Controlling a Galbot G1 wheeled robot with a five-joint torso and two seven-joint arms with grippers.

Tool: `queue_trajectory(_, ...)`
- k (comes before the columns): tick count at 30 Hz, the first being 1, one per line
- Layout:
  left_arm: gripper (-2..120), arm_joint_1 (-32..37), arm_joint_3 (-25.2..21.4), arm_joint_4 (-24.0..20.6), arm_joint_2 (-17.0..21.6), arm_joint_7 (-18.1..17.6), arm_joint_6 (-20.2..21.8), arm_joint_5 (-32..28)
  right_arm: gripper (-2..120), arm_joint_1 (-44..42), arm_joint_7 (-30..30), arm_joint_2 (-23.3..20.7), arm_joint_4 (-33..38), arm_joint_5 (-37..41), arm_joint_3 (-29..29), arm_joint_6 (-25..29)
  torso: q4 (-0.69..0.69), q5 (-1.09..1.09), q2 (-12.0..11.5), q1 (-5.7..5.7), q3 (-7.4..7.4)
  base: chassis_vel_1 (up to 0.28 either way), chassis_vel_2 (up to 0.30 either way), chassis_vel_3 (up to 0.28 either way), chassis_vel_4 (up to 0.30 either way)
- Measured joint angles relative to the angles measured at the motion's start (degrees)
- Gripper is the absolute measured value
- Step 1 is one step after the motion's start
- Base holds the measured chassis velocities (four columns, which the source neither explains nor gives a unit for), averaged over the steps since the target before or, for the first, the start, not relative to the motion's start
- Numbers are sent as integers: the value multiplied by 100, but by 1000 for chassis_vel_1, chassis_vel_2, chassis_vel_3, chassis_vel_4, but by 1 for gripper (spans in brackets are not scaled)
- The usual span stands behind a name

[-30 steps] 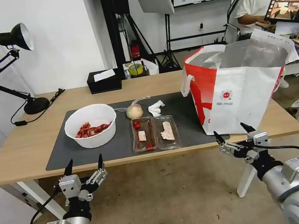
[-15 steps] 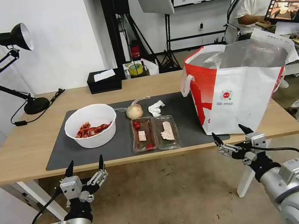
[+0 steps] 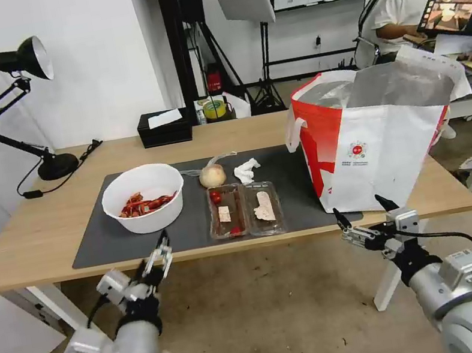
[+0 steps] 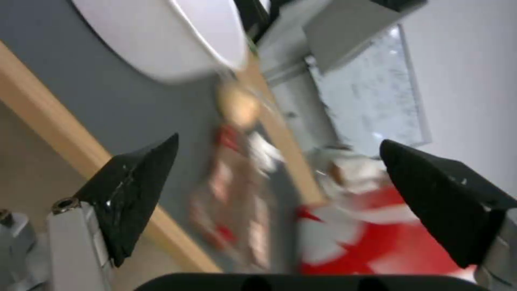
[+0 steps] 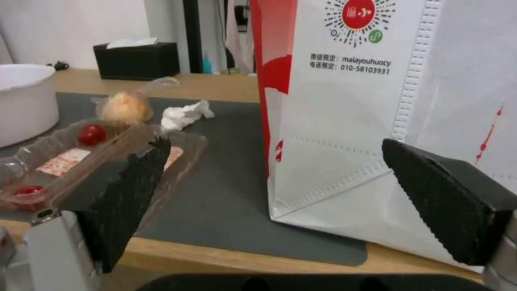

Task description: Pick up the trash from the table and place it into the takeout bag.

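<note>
Left pincer [image 3: 152, 263] spread apart, empty, above the surface [image 3: 33, 236] edge near white bowl [image 3: 143, 198] on grey mat [image 3: 197, 232]. Right pincer [image 3: 362, 216] likewise apart beside takeout bag [image 3: 373, 140]. Best approached level, gripping the bowl's near rim squarely.

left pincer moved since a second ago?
Yes. The left pincer has swung right and up toward the table front edge, its tip now overlapping the dark mat below the bowl.
</note>
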Motion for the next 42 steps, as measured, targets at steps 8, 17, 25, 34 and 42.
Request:
queue_trajectory(8, 100, -447, 430, 523, 551, 139, 51, -647, 100, -39, 17, 36, -6, -2, 24, 28, 1, -1, 0, 0, 0, 0, 0, 0, 0)
queue_trajectory(17, 100, -719, 910, 842, 621, 262, 196, -549, 100, -103, 22, 171, -59, -97, 43, 75, 0, -1, 0, 0, 0, 0, 0, 0, 0)
queue_trajectory(25, 100, -683, 851, 804, 658, 352, 196, -434, 100, -70, -29, 211, -2, 861, -135, 18, 0, -1, 0, 0, 0, 0, 0, 0, 0)
queue_trajectory(34, 100, -525, 267, 933, 1075, 1319, 170, 1099, 100, 271, 563, 172, 268, 4739, -354, -413, 1, -2, 0, 0, 0, 0, 0, 0, 0)
queue_trajectory(42, 100, -265, -183, 1304, 1342, 2652, -401, 3980, 100, 604, 1389, 334, 280, 7543, -696, -155, 1, -2, 0, 0, 0, 0, 0, 0, 0)
